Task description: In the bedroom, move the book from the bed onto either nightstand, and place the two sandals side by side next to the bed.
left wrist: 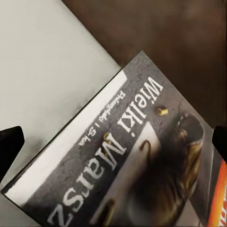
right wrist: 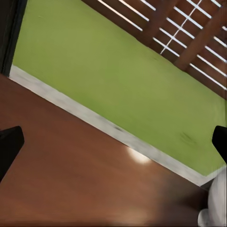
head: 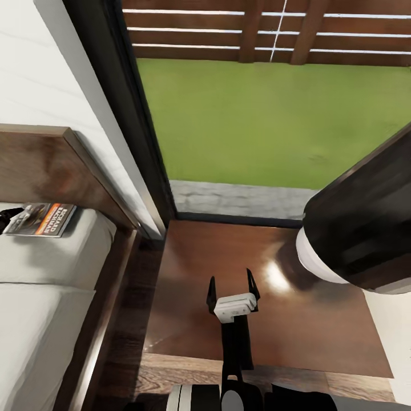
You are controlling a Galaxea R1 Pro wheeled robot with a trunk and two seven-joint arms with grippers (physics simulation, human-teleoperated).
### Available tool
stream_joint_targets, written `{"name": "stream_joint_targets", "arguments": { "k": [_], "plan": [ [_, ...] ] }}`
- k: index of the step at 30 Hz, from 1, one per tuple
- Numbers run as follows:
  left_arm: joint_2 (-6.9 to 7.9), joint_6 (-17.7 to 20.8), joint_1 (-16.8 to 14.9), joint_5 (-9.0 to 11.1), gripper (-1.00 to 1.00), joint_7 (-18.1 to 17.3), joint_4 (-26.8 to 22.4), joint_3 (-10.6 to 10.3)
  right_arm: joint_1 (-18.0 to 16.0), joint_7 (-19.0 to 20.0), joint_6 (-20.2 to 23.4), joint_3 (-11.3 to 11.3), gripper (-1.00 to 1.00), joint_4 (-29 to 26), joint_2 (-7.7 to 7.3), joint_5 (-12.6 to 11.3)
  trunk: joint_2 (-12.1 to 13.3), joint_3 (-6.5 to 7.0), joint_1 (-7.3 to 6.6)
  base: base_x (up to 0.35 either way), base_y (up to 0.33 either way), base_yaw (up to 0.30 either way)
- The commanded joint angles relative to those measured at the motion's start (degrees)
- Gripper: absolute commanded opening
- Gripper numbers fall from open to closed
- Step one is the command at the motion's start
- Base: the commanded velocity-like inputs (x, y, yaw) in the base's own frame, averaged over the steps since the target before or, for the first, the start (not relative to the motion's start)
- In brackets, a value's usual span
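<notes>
Book (head: 41,219) lies on the bed (head: 40,297) at nine o'clock, left gripper (left wrist: 113,142) jaws spread astride it. Right gripper (head: 232,292), jaws released, hovers over the nightstand (head: 319,319). A shallow grip could let it slip.

The head camera looks steeply down over the nightstand (head: 268,297) beside the bed (head: 45,285). The left wrist camera sits very near the book (left wrist: 137,161); the right wrist camera, probably low, shares nightstand and lawn (right wrist: 118,71).
</notes>
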Motion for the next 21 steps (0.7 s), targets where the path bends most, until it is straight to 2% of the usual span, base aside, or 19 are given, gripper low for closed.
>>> {"name": "stream_joint_targets", "arguments": {
  "k": [1,16,21],
  "plan": [
    [0.01,0.5,0.0,0.0,1.00,-0.1,0.0,0.5,-0.1,-0.4,0.6,0.2,1.00,-0.1,-0.01,-0.3,0.0,-0.02,-0.01,0.000,0.000,-0.044],
    [0.09,0.5,0.0,0.0,1.00,-0.1,0.0,0.5,-0.1,-0.4,0.6,0.2,1.00,-0.1,-0.01,-0.3,0.0,-0.01,-0.01,0.000,0.000,-0.007],
    [0.09,0.5,0.0,0.0,1.00,-0.1,0.0,0.5,-0.1,-0.4,0.6,0.2,1.00,-0.1,-0.01,-0.3,0.0,0.04,-0.01,0.000,0.000,-0.136]
  ]
}}
